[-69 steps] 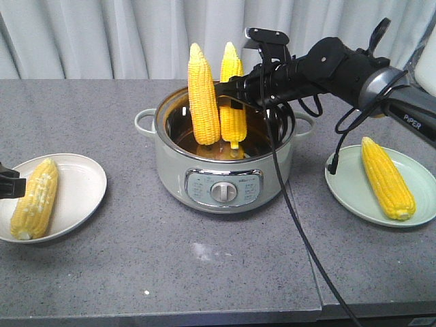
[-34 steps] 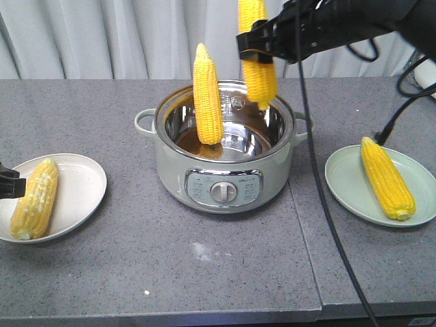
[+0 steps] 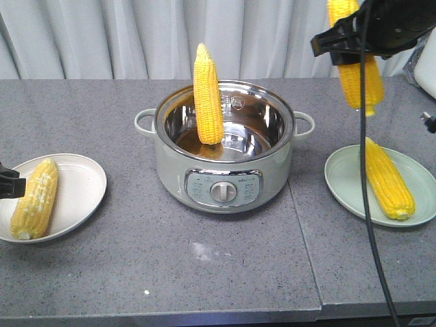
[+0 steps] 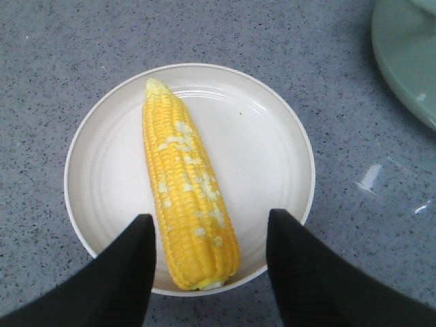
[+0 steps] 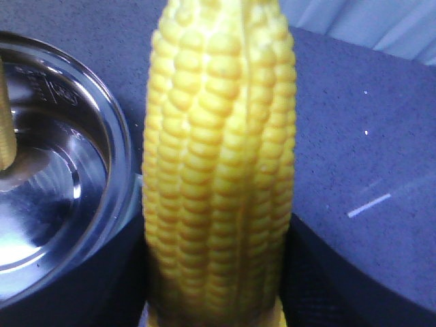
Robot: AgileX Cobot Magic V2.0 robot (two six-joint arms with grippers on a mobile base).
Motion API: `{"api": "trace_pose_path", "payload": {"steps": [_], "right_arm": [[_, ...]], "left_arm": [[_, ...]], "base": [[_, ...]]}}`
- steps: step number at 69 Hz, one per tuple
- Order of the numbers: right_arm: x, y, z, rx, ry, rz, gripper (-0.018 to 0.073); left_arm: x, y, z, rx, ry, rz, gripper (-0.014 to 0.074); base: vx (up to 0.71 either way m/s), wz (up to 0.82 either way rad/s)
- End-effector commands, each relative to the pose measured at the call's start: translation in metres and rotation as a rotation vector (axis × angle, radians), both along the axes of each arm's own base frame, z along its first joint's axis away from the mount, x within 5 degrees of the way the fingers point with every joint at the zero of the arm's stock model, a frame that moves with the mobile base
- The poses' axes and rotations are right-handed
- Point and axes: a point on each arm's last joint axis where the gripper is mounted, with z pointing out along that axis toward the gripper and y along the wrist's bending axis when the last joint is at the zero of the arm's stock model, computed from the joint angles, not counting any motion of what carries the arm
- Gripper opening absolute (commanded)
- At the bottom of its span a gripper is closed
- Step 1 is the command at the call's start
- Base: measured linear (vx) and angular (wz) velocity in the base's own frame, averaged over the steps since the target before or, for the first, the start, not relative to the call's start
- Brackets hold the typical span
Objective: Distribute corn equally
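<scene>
Right gripper (image 3: 351, 48) grips airborne cob (image 3: 361, 85); pot (image 3: 170, 163) holds upright cob (image 3: 208, 95).

Right hand (image 3: 351, 49) held high, clamped on a corn cob (image 3: 361, 85); left hand (image 4: 210, 226) low, spread wide.

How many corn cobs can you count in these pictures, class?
4. First cob on the white plate; second cob standing in the pot; third cob held aloft by the right pincer; fourth cob on the green plate. The pot's near inside is hidden.
</scene>
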Motion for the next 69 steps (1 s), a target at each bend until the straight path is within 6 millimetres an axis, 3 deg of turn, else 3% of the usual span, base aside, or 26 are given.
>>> {"api": "trace_pose_path", "payload": {"steps": [1,9,24,37,53,60,69], "right_arm": [[-0.014,-0.020,0.028,0.037,-0.089,-0.043,0.0191],[-0.018,-0.041,0.029,0.089,-0.052,-0.070,0.0191],[-0.028,-0.061,0.026,0.083,-0.026,-0.088,0.0194],[-0.039,-0.063,-0.024,0.082,0.003,-0.096,0.0194],[-0.071,-0.064,-0.080,0.103,0.053,-0.106,0.0194],[-0.087,-0.065,-0.093,0.086,0.078,-0.106,0.0194],[-0.104,-0.066,-0.092,0.099,0.065,-0.120,0.0194]], "left_arm": [[0.000,-0.001,0.016,-0.024,-0.095,0.004,0.0370],[0.000,-0.001,0.016,-0.024,-0.095,0.004,0.0370],[0.000,-0.001,0.016,-0.024,-0.095,0.004,0.0370],[0.000,-0.001,0.016,-0.024,-0.095,0.004,0.0370],[0.000,-0.001,0.016,-0.024,-0.095,0.004,0.0370],[0.000,-0.001,0.016,-0.024,-0.095,0.004,0.0370],[0.000,-0.001,0.016,-0.024,-0.095,0.004,0.0370]], "base": [[0.00,0.00],[0.00,0.00],[0.00,0.00],[0.00,0.00],[0.00,0.00],[0.00,0.00],[0.00,0.00]]}}
